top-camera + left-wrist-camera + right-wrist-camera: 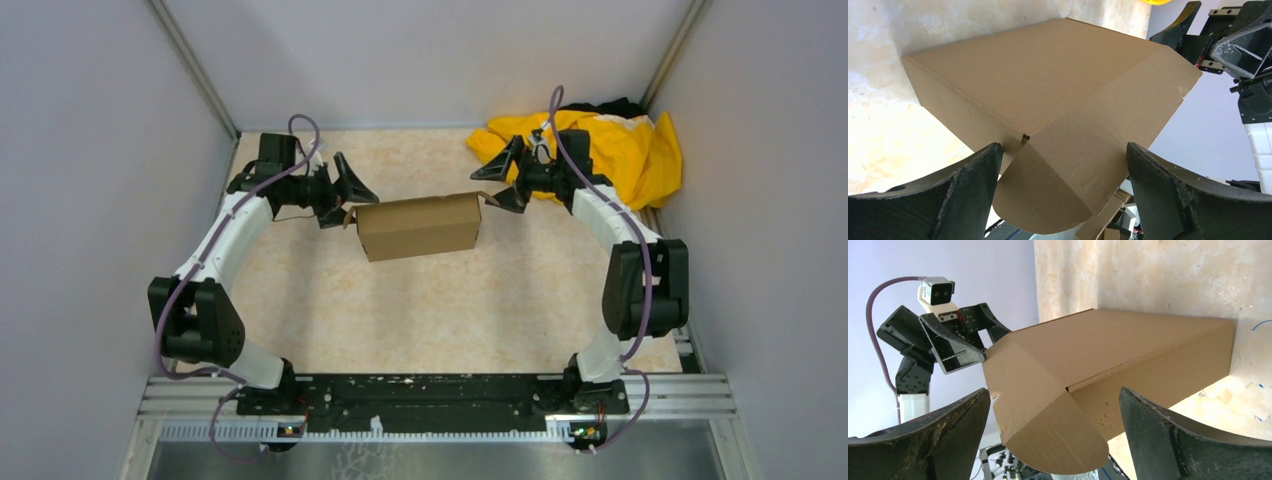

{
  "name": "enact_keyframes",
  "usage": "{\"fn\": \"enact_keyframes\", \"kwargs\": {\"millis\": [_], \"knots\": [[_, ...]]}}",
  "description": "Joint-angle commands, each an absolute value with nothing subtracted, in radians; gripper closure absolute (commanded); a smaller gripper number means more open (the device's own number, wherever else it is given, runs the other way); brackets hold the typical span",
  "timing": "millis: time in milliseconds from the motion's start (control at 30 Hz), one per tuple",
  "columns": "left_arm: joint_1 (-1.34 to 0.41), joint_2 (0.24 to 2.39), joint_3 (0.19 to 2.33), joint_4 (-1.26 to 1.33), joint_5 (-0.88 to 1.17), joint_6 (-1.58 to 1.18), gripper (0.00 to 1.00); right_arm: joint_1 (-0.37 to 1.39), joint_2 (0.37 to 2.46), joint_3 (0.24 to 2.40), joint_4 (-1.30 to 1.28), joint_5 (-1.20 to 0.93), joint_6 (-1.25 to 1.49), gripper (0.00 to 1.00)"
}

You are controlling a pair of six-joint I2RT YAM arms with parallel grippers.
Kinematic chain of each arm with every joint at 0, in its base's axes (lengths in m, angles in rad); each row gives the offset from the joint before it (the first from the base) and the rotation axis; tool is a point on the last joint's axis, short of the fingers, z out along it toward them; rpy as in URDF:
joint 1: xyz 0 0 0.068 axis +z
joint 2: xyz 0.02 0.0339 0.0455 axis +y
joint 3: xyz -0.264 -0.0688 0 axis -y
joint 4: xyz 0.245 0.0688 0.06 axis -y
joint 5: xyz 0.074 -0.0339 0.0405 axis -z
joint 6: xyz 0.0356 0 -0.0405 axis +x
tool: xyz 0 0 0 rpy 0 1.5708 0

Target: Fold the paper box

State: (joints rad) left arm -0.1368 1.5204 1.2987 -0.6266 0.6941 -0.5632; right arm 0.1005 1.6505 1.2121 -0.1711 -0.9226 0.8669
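The paper box (418, 226) is plain brown cardboard, standing on the table between my two grippers with its lid down. My left gripper (343, 196) sits at its left end, open. In the left wrist view a rounded side flap of the box (1058, 190) sticks out between the wide-apart fingers (975, 190), touching neither. My right gripper (505, 176) is at the box's right end, also open. The right wrist view has the other rounded flap (1063, 435) in the gap between its fingers (1153, 430), free of both.
A yellow cloth garment (620, 150) lies heaped in the far right corner, just behind the right arm. Grey walls (120, 200) close in the table on both sides and at the back. The arm bases sit on a black rail (430, 395) at the near edge.
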Motion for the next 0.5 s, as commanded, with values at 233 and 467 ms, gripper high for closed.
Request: {"fn": "enact_keyframes", "kwargs": {"millis": [233,467], "knots": [[-0.097,1.577,1.342,-0.564,0.737,-0.556,0.02,0.053,1.659,1.258,-0.111,-0.95,0.857,0.01],[-0.063,1.619,1.376,-0.56,0.744,-0.538,0.02,0.034,1.634,1.302,-0.146,-0.884,0.751,0.01]]}}
